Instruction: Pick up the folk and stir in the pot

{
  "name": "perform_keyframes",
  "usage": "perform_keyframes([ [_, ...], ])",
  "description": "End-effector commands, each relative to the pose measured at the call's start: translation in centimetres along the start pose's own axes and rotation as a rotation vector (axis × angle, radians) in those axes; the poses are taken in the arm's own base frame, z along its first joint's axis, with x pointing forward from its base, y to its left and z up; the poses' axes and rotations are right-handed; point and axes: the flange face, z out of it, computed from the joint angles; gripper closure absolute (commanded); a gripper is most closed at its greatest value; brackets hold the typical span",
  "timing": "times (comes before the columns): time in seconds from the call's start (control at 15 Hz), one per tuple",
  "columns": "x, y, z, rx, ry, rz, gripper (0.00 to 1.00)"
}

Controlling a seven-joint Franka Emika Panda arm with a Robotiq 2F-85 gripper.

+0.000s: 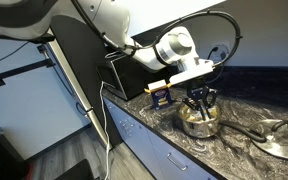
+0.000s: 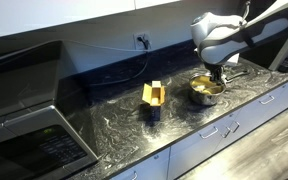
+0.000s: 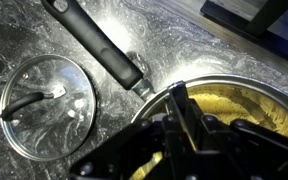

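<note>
**Pot.** The pot (image 3: pixel 246 100) stands upright on the dark marbled counter (image 2: pixel 104 125), close to its front edge in both exterior views (image 1: pixel 199 122) (image 2: pixel 206 90). Its inside is pale yellow. In the wrist view its long dark handle (image 3: pixel 96 45) runs away towards the upper left and lies flat over the counter.

**Gripper.** The gripper (image 3: pixel 182 128) hangs directly above the pot mouth, with its fingertips at or just inside the rim. The fingers are drawn near each other. A slim bright strip (image 3: pixel 179 98) shows between them and reaches down into the pot. Whether the fingers are clamped on it cannot be told.

**Surroundings.**
- A round lid (image 3: pixel 49 105) with a dark grip lies flat on the counter beside the handle and apart from the pot. It also shows in an exterior view (image 1: pixel 281 140).
- A yellow and blue box (image 2: pixel 153 97) stands upright on the counter, well apart from the pot.
- A wall outlet (image 2: pixel 141 41) sits behind the box.
- A microwave (image 2: pixel 29 140) occupies the far end of the counter.
- White drawers (image 2: pixel 224 135) run beneath the counter.
</note>
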Motion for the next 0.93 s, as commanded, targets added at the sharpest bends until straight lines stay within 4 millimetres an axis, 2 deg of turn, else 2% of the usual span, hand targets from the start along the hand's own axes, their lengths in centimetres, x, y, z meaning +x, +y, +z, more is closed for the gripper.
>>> perform_keyframes([
  [0.0,0.5,0.1,-0.3,-0.005,0.011,0.031,1.0],
  [0.47,-0.1,-0.9,-3.2,0.013,0.019,0.033,1.0],
  [0.53,0.0,-0.9,-3.5,-0.001,0.012,0.043,0.94],
  [0.6,0.1,-0.9,-3.6,-0.017,0.006,0.049,0.73],
  [0.73,0.7,-0.8,-3.4,-0.027,0.01,0.057,0.68],
  [0.87,1.2,-0.8,-2.8,-0.025,0.014,0.056,0.54],
])
